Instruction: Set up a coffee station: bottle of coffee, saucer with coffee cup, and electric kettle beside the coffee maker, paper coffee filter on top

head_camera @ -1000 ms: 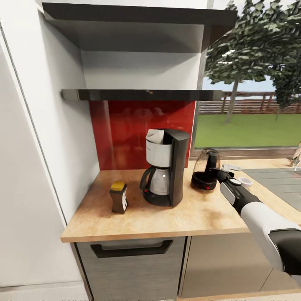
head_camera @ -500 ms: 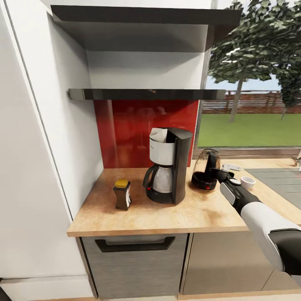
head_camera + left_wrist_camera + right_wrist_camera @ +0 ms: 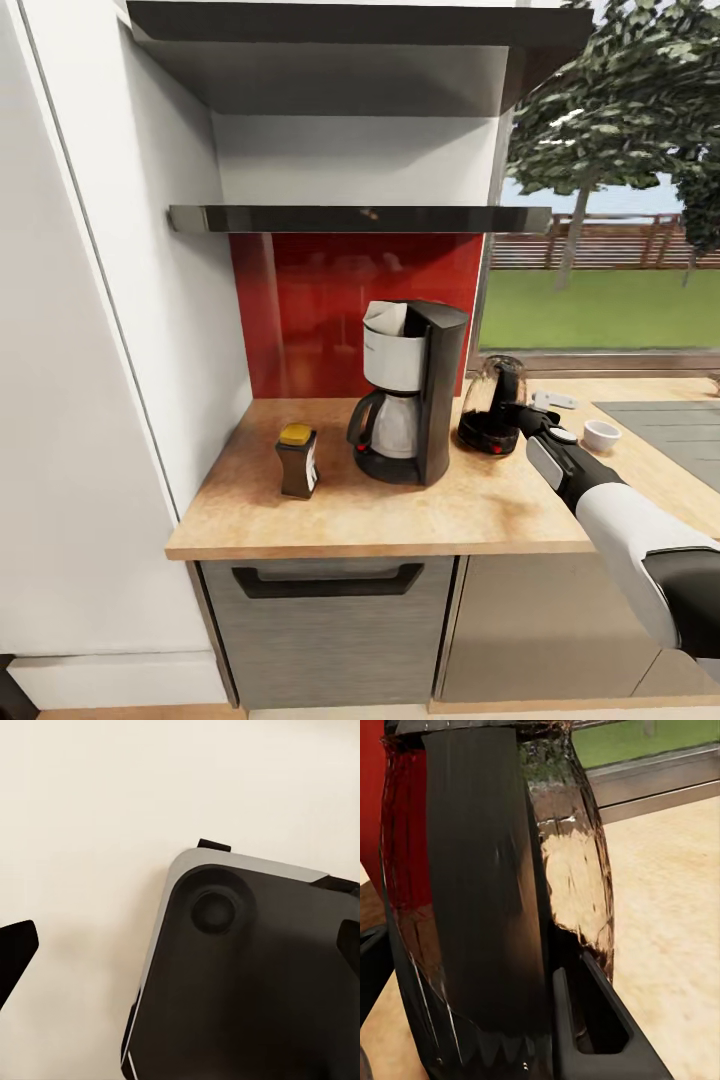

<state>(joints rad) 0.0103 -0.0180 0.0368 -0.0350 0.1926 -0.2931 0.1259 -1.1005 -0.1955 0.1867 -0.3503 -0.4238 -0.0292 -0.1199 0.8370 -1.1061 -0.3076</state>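
While my head camera takes in the whole corner, I see the kitchen countertop point(image 3: 330, 520) running across the lower half of the frame, light wood grain over grey fronts with a black bar handle point(image 3: 328, 580). Above it, in the upper middle, the kitchen shelf point(image 3: 360, 218) hangs as a thin glossy black board over the red backsplash point(image 3: 300, 310). At centre frame stands the coffee maker point(image 3: 412, 392), black with a pale upper band and a shiny carafe, and a white paper coffee filter point(image 3: 384, 319) pokes up from its top. Just right of it sits the electric kettle point(image 3: 488, 405), a dark see-through dome on a black base with a red switch low down. My right arm reaches in from the lower right, and the right gripper point(image 3: 522, 413) meets the kettle's handle side. My right wrist camera gives what the head camera cannot: the kettle's black handle strap point(image 3: 484, 892) and glass wall close up, with one finger point(image 3: 600, 1020) lying against the base; I cannot tell whether the jaws are clamped. My left wrist camera looks at a dark rounded block point(image 3: 240, 967) over a pale surface; that hand's state I cannot tell. Left of the coffee maker stands the bottle of coffee point(image 3: 298, 461), gold-lidded. At right centre sits the coffee cup point(image 3: 602, 435).
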